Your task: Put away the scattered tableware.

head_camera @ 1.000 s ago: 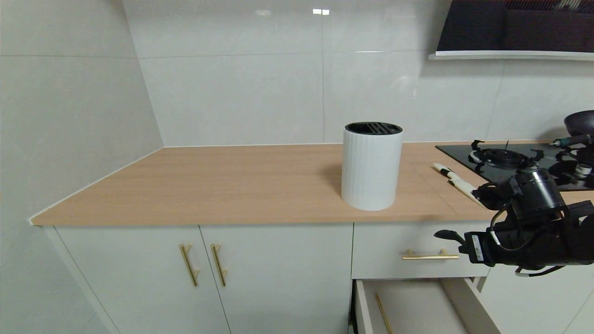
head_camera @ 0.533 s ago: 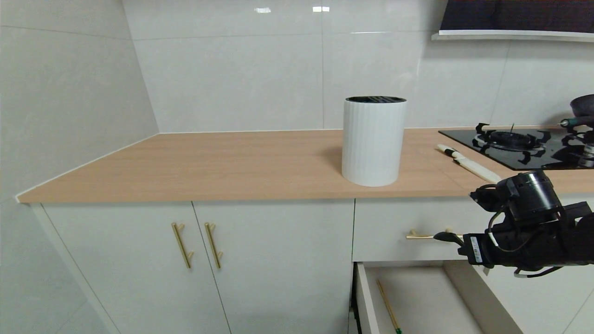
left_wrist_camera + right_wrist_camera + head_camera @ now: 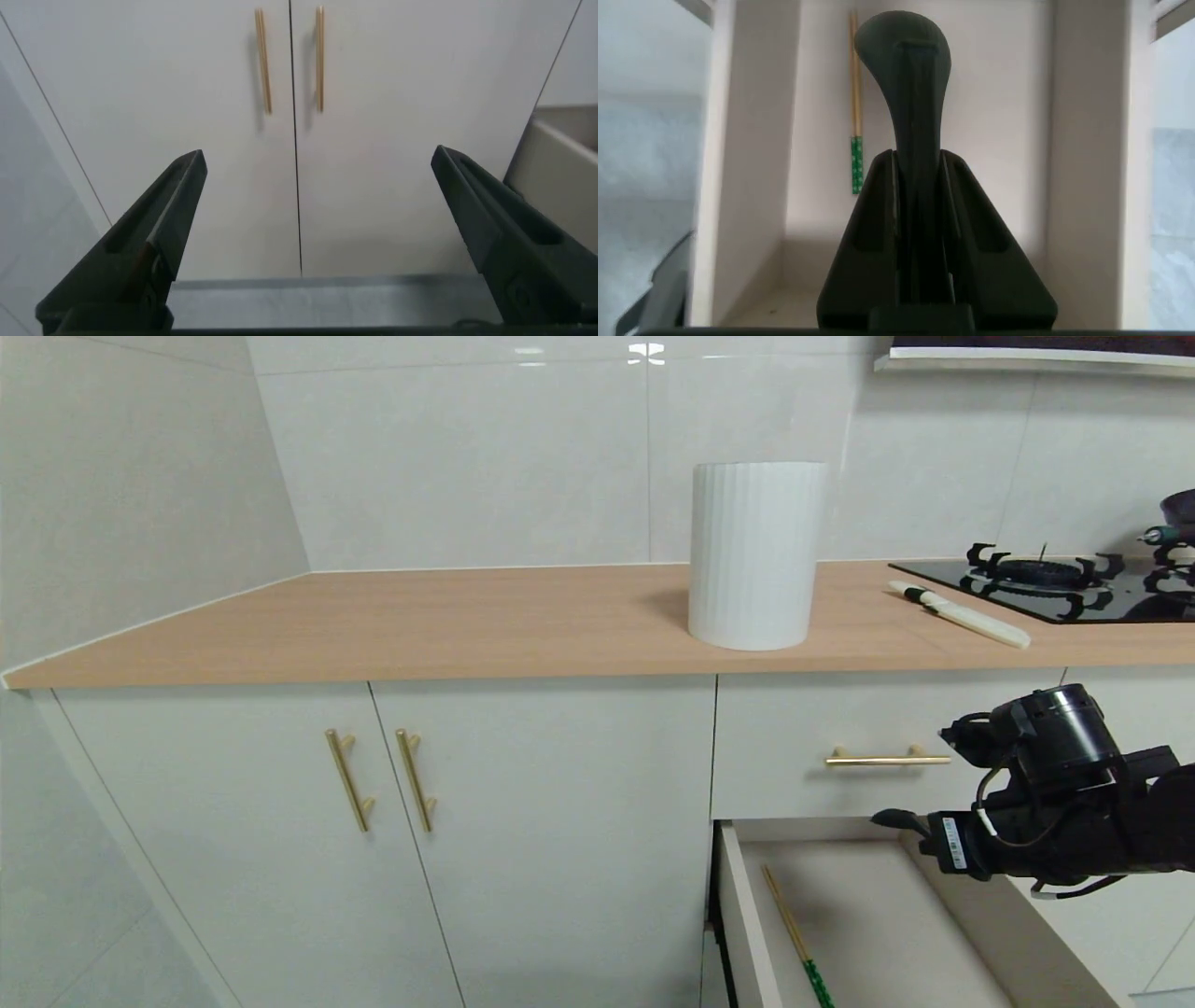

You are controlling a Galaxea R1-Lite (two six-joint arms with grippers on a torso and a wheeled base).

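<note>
Right gripper (image 3: 887, 819), clenched on a dark spoon, hung over the open drawer (image 3: 738, 905) holding chopsticks (image 3: 792, 929); putting the spoon down in the drawer probably came next.

This is a home kitchen: a wood-look counter (image 3: 467, 625) runs along a wall (image 3: 467, 457) of large glossy pale tiles. A black glass gas hob (image 3: 1041, 581) is set into the counter's right end, with the lower edge of an extractor hood (image 3: 1027, 359) high above that end. On the counter stand a white ribbed holder (image 3: 754, 555) and a knife (image 3: 962, 613), and under the counter are white cabinet doors (image 3: 523, 821) with slim brass handles (image 3: 350, 793) and an open drawer (image 3: 742, 915) holding chopsticks (image 3: 794, 933).
</note>
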